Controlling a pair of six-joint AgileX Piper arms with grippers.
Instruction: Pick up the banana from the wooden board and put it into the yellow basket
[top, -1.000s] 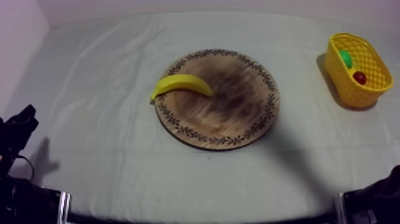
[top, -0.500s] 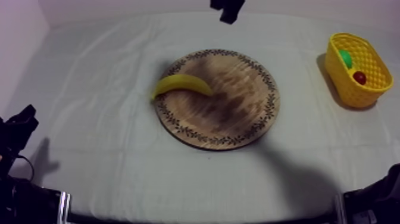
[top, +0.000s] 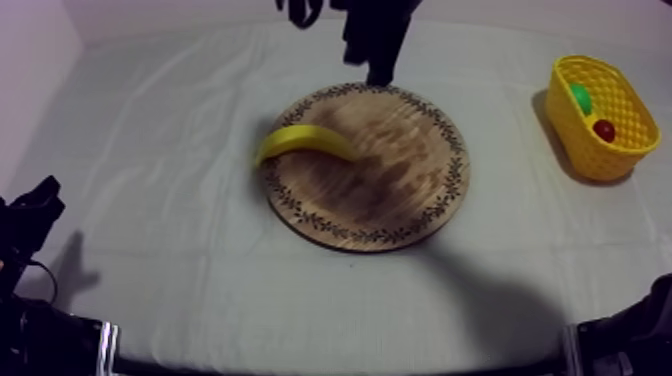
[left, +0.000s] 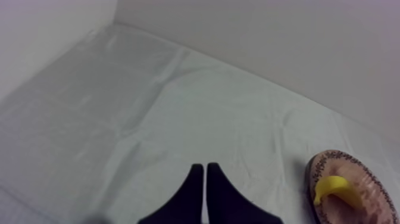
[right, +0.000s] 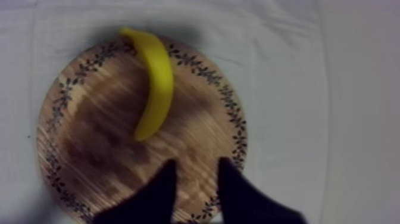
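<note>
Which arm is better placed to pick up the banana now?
Right. The right hand is open above the wooden board with the banana just ahead of it. The left hand is shut, low at the left side, away from the board; the yellow basket sits at the right side.

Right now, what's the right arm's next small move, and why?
Probably move the right gripper toward the banana and lower over its middle: it hangs open and empty above the wooden board, with the banana just ahead, untouched.
</note>
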